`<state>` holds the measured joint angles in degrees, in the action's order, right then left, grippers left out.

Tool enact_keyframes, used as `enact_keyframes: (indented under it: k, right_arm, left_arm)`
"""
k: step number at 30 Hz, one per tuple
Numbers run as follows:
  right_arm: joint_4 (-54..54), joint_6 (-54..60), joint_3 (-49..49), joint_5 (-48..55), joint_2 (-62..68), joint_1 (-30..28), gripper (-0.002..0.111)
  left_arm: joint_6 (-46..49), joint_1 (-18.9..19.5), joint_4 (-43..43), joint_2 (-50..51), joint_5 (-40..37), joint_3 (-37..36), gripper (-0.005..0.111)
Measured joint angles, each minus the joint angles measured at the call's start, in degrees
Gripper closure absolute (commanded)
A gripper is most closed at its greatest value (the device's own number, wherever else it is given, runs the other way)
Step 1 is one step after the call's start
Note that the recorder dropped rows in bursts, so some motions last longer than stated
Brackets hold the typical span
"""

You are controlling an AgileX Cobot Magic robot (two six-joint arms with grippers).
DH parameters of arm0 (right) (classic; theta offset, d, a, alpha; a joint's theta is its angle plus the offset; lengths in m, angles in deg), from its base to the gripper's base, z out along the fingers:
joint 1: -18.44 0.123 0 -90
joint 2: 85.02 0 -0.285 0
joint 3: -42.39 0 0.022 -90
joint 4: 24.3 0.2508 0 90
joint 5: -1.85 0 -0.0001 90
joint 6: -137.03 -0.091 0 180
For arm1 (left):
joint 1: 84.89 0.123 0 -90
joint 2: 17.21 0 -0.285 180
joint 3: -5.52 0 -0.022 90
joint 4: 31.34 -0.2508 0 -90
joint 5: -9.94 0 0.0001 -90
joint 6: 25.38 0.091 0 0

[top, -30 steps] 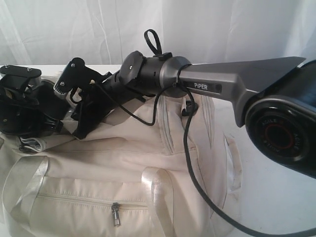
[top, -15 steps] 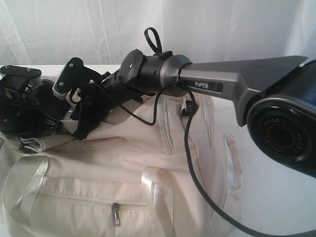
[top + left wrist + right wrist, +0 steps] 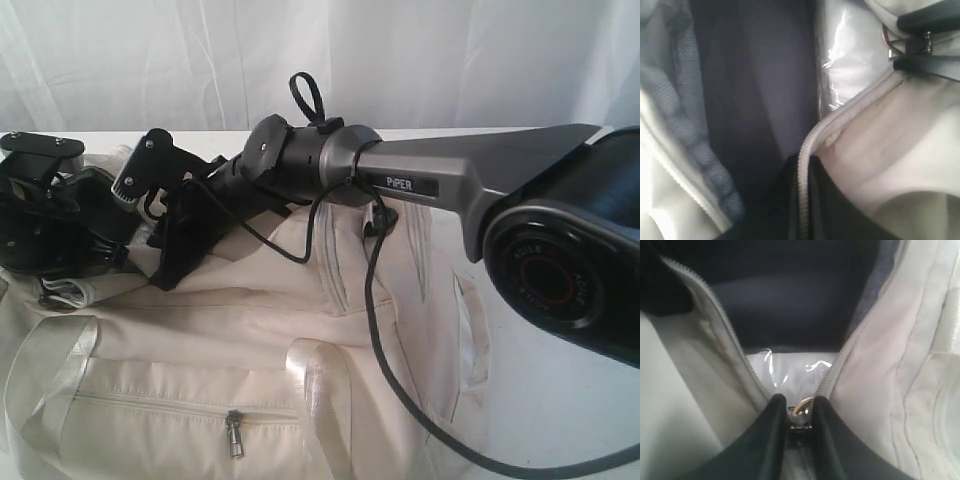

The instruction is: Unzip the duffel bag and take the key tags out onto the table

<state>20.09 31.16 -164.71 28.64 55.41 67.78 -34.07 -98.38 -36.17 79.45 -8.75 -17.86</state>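
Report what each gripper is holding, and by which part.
Right gripper is shut on the duffel bag's zipper pull. Left gripper appears to pinch the bag's opening edge at the zip tape.

Matt cloth duffel bag (image 3: 250, 340), metal zipper pull (image 3: 802, 404)

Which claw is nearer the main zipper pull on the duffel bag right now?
Right. The right claw is pinched on the zipper pull. The left claw grips the duffel bag by its zipper edge farther along the opening, apart from the pull.
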Motion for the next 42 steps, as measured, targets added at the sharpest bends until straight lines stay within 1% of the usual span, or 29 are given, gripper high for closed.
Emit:
enact_keyframes:
  k: [5, 6, 12, 24, 30, 37, 42]
  right_arm:
    - [-0.5, 0.0, -0.1, 0.0, 0.2, 0.1, 0.107]
    - [-0.8, 0.0, -0.1, 0.0, 0.2, 0.2, 0.108]
    - [-1.2, -1.7, -0.1, -0.4, -0.1, 0.1, 0.108]
    - [-3.0, -5.5, 0.0, 2.9, -3.9, -2.6, 0.108]
    - [-6.0, -8.1, 0.1, 4.4, -5.1, -3.3, 0.108]
    - [-8.5, -8.6, 0.2, 5.6, -5.9, -3.6, 0.108]
    - [-10.7, -12.1, 0.2, 7.2, -6.4, -4.4, 0.108]
  left_arm:
    - [0.0, 0.0, 0.1, 0.0, 0.0, 0.0, 0.107]
    - [0.0, 0.0, 0.1, 0.0, 0.0, 0.0, 0.107]
    - [0.0, 0.0, 0.2, 0.0, 0.0, 0.0, 0.107]
    - [0.4, 0.0, 0.3, 0.0, 0.2, 0.0, 0.107]
    - [0.7, 0.0, 0.3, 0.0, 0.2, 0.0, 0.107]
    - [0.7, 0.0, 0.3, 0.0, 0.2, 0.0, 0.107]
    - [0.8, 0.0, 0.3, 0.0, 0.2, 0.0, 0.107]
